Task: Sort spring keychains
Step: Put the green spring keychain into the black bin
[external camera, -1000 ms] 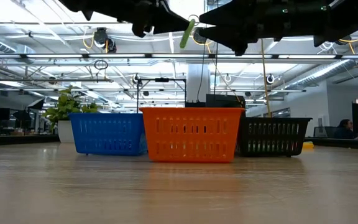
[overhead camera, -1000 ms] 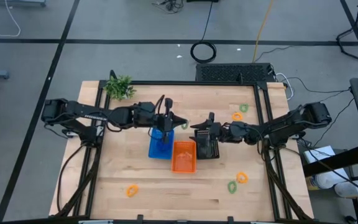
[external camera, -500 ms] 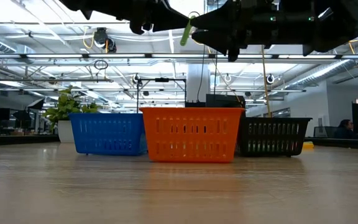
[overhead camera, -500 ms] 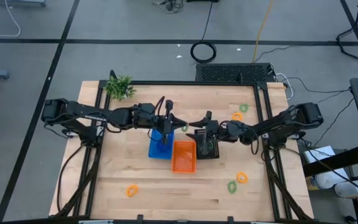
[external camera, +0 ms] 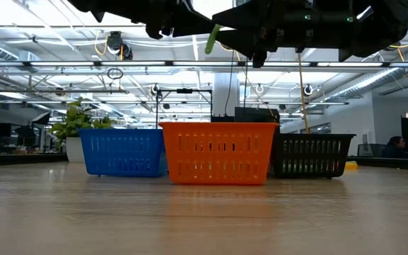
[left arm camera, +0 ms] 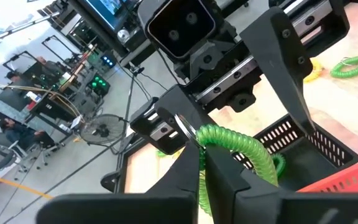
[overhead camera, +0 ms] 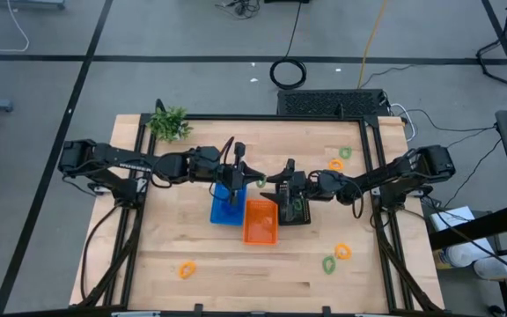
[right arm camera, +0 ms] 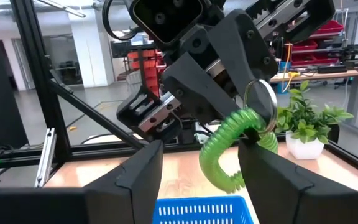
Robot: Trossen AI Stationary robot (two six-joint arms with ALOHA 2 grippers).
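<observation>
arms: two, dark, jointed, slim links with bulkier housings at the joints
left arm (overhead camera: 121, 162): black, faint pale lettering along one link
right arm (overhead camera: 403, 173): black, rounded joint housing near the table's edge
left gripper (overhead camera: 252, 176): black, angular fingers, metal rail with screws, boxy camera housing
right gripper (overhead camera: 275, 180): black, flat tapering fingers
cables: black, trailing from each base

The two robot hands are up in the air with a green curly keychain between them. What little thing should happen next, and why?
Probably the right gripper should ease forward and close on the green spring keychain. The left gripper is shut on its ring end, high above the baskets. The right one's jaws stand open either side of the dangling coil, not yet touching it, so this looks like a handover.
</observation>
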